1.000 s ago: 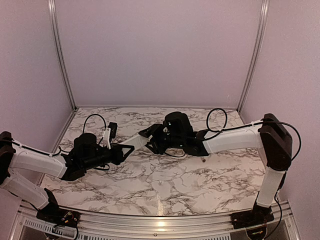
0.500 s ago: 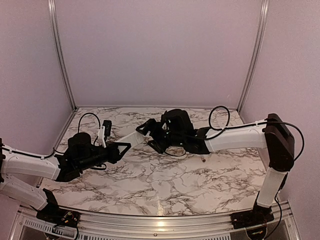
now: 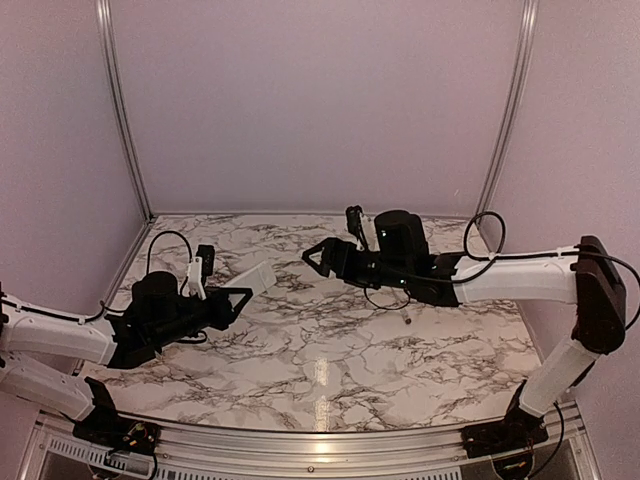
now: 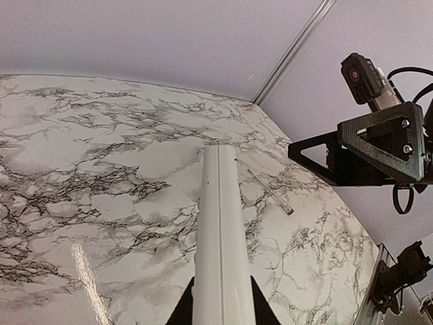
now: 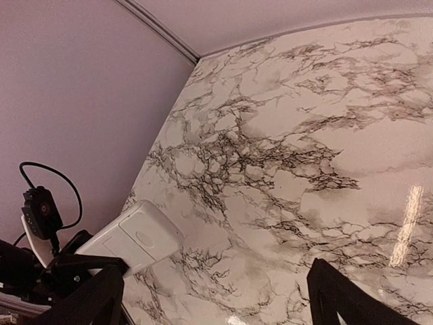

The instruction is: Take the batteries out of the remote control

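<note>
My left gripper is shut on the near end of the white remote control and holds it above the table, pointing toward the right arm. In the left wrist view the remote control runs edge-on up from between the two black fingertips. My right gripper stands open, off to the right of the remote and apart from it. In the right wrist view the remote control shows a flat face with a closed cover panel, and the open gripper has nothing between its fingers. The batteries are hidden.
A long thin clear rod lies on the marble table below the right arm. Purple walls close in the back and both sides, with metal rails in the corners. Both fingers of the right gripper hang at the right of the left wrist view.
The right gripper opened, let go of the remote's far end and drew back to the right. The left arm pulled the remote slightly left and back.
</note>
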